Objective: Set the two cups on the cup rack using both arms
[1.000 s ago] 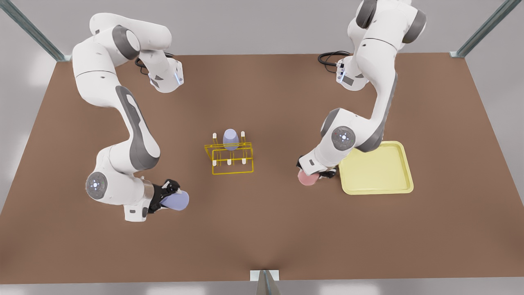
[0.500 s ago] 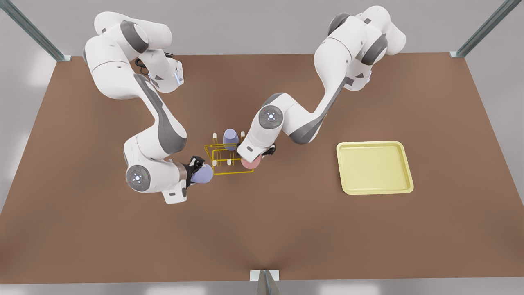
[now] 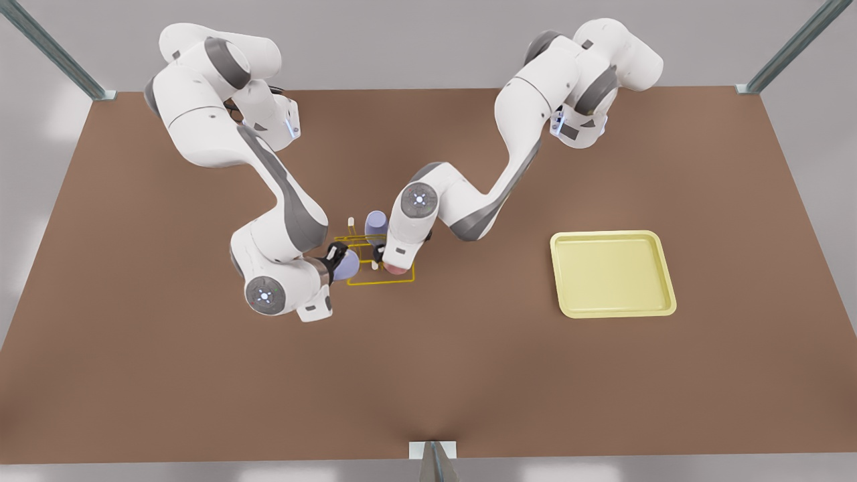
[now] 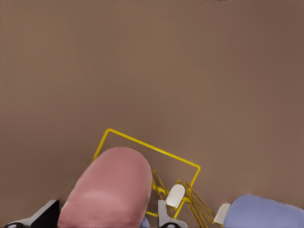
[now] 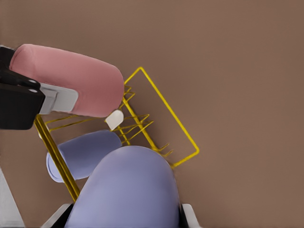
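Pink cup [image 4: 111,190] is clamped in my left gripper [image 4: 104,218], lying nearly level over the near-right corner of the rack [image 3: 379,282], with a white peg [image 4: 175,195] just beside it. The lavender cup [image 5: 126,190] is clamped in the right gripper [image 5: 123,219], also tipped over, at the rack's end on the front view's left. A third cup [image 3: 376,223] sits on a back peg. Main risk: both wrists converge on one small wire frame, so the grippers or cups could clip each other, or a rim could catch a peg tip and drag the light rack across the table [image 3: 167,375]. A cup that misses its peg would roll off. Both forearms are folded low and inward, with elbows high. The tray [image 3: 553,268] sits well apart.
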You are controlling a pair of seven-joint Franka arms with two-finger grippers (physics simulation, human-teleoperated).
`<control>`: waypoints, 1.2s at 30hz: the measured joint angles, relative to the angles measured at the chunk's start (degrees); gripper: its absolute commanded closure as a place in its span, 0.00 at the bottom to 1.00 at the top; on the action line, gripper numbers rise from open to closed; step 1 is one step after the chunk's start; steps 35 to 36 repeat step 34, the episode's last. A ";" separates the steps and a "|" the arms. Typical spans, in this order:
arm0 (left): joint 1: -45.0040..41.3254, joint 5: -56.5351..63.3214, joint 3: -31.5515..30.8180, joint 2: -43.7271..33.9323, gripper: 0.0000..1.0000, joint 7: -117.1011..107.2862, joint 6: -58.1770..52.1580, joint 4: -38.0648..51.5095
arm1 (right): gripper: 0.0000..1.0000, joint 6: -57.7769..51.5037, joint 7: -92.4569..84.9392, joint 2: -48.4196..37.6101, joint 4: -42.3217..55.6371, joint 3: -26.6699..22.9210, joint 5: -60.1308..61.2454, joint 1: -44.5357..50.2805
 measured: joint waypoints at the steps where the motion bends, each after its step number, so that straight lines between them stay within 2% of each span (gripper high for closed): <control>1: -0.03 0.01 0.00 0.06 0.00 -0.98 0.12 -0.01 | 0.17 -0.07 0.02 0.09 -0.20 -0.04 -0.07 0.31; 4: 0.84 1.09 0.21 -2.26 0.00 -3.44 -1.94 -0.03 | 0.17 -0.19 0.05 0.38 -0.55 -0.11 -0.24 0.55; 9: 23.80 10.11 0.44 -19.98 0.00 6.46 -20.65 0.08 | 0.15 -0.33 0.09 1.30 -0.80 -0.27 -0.37 0.62; 10: 26.49 11.27 0.45 -23.23 0.00 9.57 -23.32 -2.23 | 0.00 -0.35 0.10 1.37 -0.81 -0.27 -0.38 0.64; 11: 28.19 12.74 0.52 -30.05 0.00 13.41 -24.37 -10.96 | 0.00 -0.37 0.12 1.40 -0.81 -0.27 -0.38 0.65; 13: 29.61 14.64 0.50 -35.36 0.00 20.85 -27.13 -17.43 | 0.00 -0.41 0.15 1.48 -0.82 -0.27 -0.36 0.65; 16: 36.05 12.74 0.49 -37.11 0.00 30.61 -31.43 -19.02 | 0.00 -0.45 0.20 1.47 -0.60 -0.26 -0.27 0.64; 19: 37.76 11.88 0.46 -36.78 0.00 38.86 -34.46 -19.49 | 0.00 -1.19 0.26 0.36 1.95 -0.49 -0.15 -0.21; 22: 38.17 11.50 0.49 -36.89 0.00 46.45 -36.01 -19.24 | 0.00 -5.34 4.19 -5.02 4.26 -1.50 -2.49 -10.16; 24: 38.68 11.31 -0.10 -37.22 0.00 51.50 -36.95 -19.10 | 0.00 -8.34 8.24 -10.28 4.98 -2.33 -10.54 -13.48; 25: 38.54 11.26 -0.38 -37.37 0.00 53.76 -37.49 -19.09 | 0.00 -9.95 10.09 -13.97 5.40 -3.88 -13.60 -13.96; 27: 38.30 11.23 -1.63 -37.34 0.00 57.12 -38.54 -19.19 | 0.00 -13.11 13.52 -23.16 4.28 -10.71 -15.68 -12.49; 31: 37.60 11.16 -2.72 -37.13 0.00 62.34 -40.03 -19.23 | 0.00 -16.78 19.22 -38.35 -6.16 -21.50 -14.92 -7.85; 34: 37.80 11.08 -2.78 -36.79 0.00 65.52 -41.10 -19.31 | 0.00 -16.13 22.70 -44.06 -14.59 -23.83 -13.19 -7.76; 36: 37.80 11.08 -2.78 -36.79 0.00 65.52 -41.10 -19.31 | 0.00 -16.13 22.70 -44.06 -14.59 -23.83 -13.19 -7.76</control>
